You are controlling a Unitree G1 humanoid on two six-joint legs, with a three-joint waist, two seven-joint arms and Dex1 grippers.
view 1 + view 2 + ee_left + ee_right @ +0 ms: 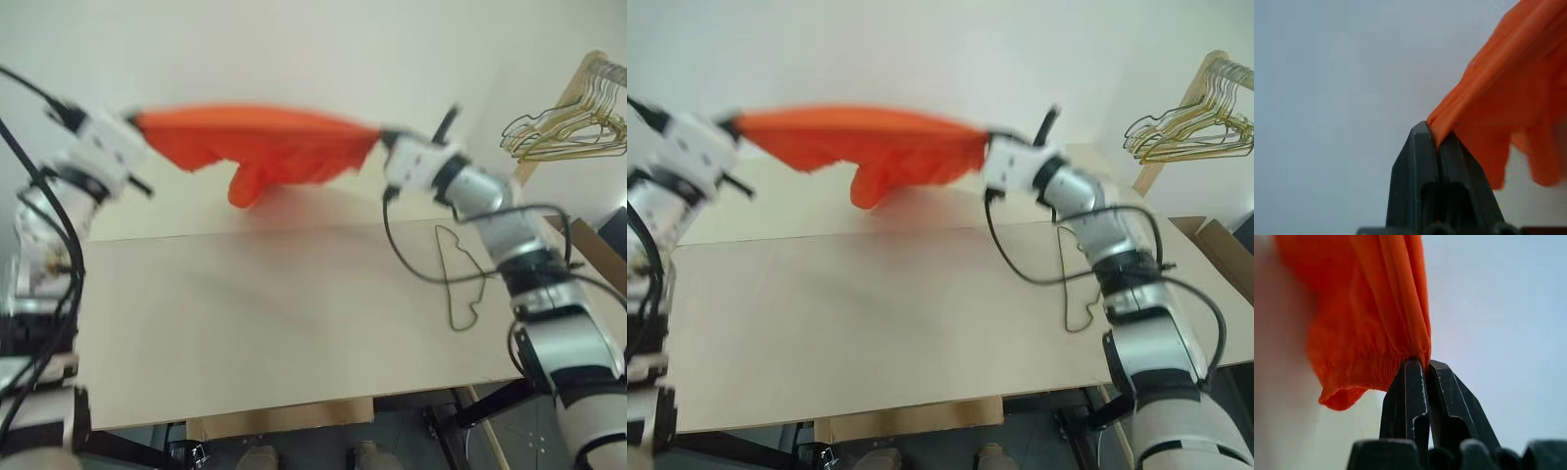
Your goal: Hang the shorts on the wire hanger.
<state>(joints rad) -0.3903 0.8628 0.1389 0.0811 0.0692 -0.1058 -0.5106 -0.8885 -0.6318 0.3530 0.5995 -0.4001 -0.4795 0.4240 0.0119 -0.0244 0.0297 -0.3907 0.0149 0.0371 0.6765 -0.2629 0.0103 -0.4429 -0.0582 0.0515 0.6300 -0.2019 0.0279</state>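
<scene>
Orange shorts (265,152) hang stretched to the left of the wire hanger (460,279) (flat on the surface (245,323)), left hand (1437,139) and right hand (1426,366) each pinching only an edge, so we risk slippage.

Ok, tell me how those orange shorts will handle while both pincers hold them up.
The shorts look floppy: pinched at each end by the left pincer and right pincer, the middle sags in a loose fold. They are probably light, since fingertip pinches alone carry them above the table. The thin fabric could slip if tugged hard.
</scene>
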